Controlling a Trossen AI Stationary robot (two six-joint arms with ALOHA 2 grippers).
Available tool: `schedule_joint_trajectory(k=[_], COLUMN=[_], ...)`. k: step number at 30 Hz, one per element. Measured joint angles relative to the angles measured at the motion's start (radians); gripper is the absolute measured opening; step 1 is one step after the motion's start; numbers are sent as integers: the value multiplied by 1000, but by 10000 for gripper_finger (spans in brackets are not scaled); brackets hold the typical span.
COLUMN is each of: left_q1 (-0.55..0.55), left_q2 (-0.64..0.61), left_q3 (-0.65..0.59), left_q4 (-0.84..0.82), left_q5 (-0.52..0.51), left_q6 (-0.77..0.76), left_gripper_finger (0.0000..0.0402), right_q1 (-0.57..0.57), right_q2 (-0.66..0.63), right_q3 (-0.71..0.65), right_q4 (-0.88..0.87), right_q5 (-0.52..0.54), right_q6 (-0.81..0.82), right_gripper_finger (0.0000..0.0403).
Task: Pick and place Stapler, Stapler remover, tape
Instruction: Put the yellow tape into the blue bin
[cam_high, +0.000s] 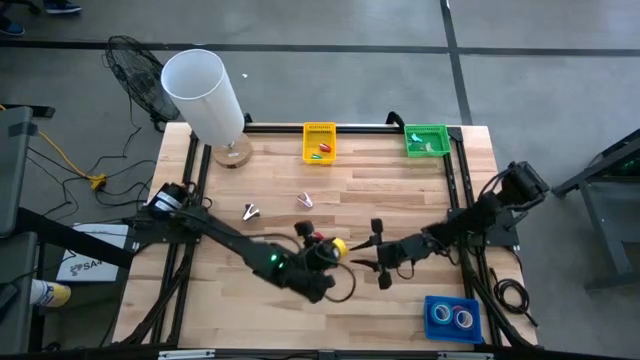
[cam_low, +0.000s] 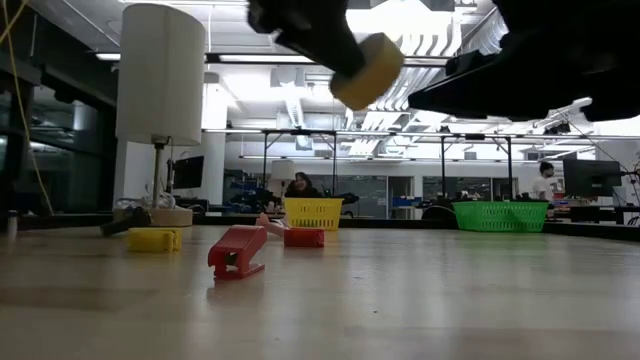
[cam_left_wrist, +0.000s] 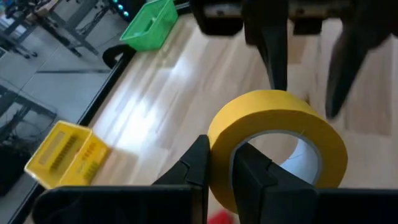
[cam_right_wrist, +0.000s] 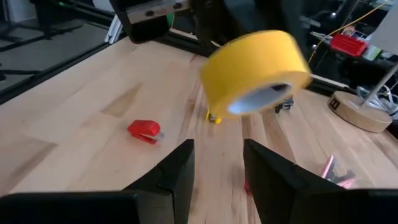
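White lamp (cam_high: 205, 95) stands at the counter (cam_high: 270, 185) far-left corner. Left pincer (cam_high: 335, 250) near counter centre, clamped on the wall of a yellow tape roll (cam_left_wrist: 277, 140), one finger inside the core, one outside; roll is lifted clear of the wood in the low view (cam_low: 366, 70). Two small stapler removers (cam_high: 250, 210) lie apart on the boards behind it, details too small to confirm. Small red stapler (cam_right_wrist: 144, 130) sits on the counter near the lifted roll; a yellow one (cam_low: 153, 239) lies further left in the low view. Yellow basket (cam_high: 319, 142) at the far edge, middle. Right pincer (cam_high: 378, 262) just right of the roll, fingers apart, holding nothing, facing the roll. Green basket (cam_high: 426, 140) at far right. Blue tray (cam_high: 452, 318) at near right holds two blue tape rolls (cam_high: 441, 314).
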Motion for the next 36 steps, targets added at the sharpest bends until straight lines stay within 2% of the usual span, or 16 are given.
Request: schedule_joint_trajectory(k=[5,9,22,36], left_q1=[44,68,69,67], left_q2=[0,0,-2,-3], left_q3=[0,0,3,2], left_q4=[75,93,109,147], left_q5=[50,111,112,127], left_q6=[75,86,78,108], left_gripper_finger=[35,35,35,38], right_q1=[-32,-32,-32,-61], right_q2=[0,0,2,2], right_q3=[0,0,1,20], right_q4=[3,32,129,134], right_q5=[-67,-68,-115,-251], right_q6=[3,-12,-49,-11], right_gripper_finger=[129,129,126,54])
